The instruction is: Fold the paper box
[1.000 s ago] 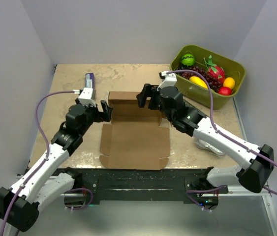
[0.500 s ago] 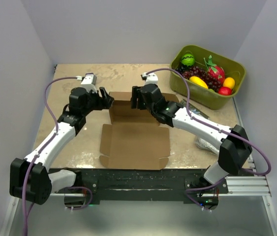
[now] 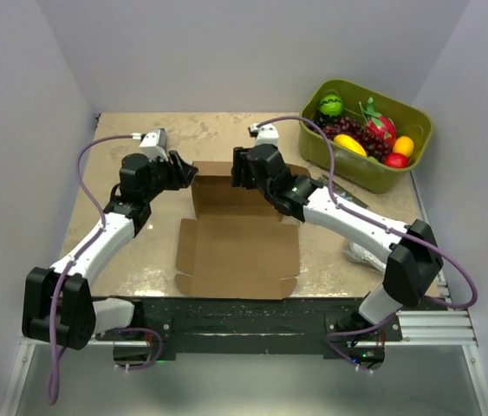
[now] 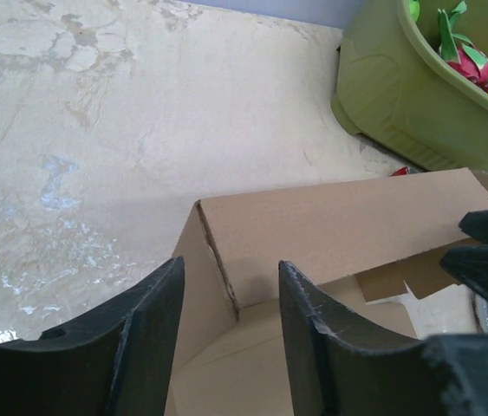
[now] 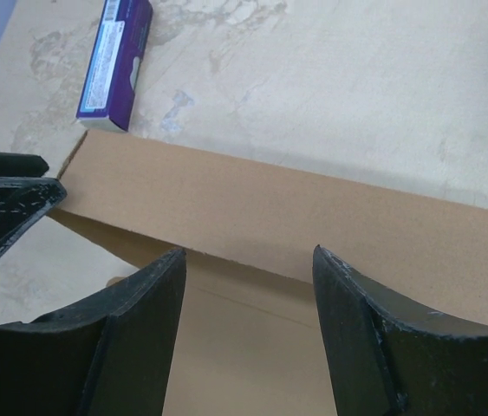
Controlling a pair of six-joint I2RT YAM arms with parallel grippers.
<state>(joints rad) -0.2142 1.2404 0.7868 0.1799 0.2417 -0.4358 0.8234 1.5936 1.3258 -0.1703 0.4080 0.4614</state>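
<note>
The paper box [image 3: 239, 247] lies mid-table as a brown cardboard sheet. Its far wall [image 3: 217, 185] stands raised and its side flaps are partly up. My left gripper [image 3: 185, 173] is at the wall's left corner. In the left wrist view the left gripper [image 4: 231, 269] is open, its jaws astride the corner crease [image 4: 222, 277] without pinching it. My right gripper [image 3: 242, 171] hovers over the wall's top edge, near the middle. In the right wrist view the right gripper [image 5: 248, 253] is open, with the wall's folded top strip [image 5: 270, 217] just beyond its fingertips.
An olive-green bin [image 3: 417, 117] of toy fruit stands at the far right and also shows in the left wrist view [image 4: 417, 104]. A purple carton [image 5: 115, 61] lies beyond the box's far left corner. A white bag [image 3: 367, 254] lies to the right of the box.
Both arms have reached farther out to the box's far wall, the left to its corner and the right leftward along its top. Both pairs of jaws have narrowed.
</note>
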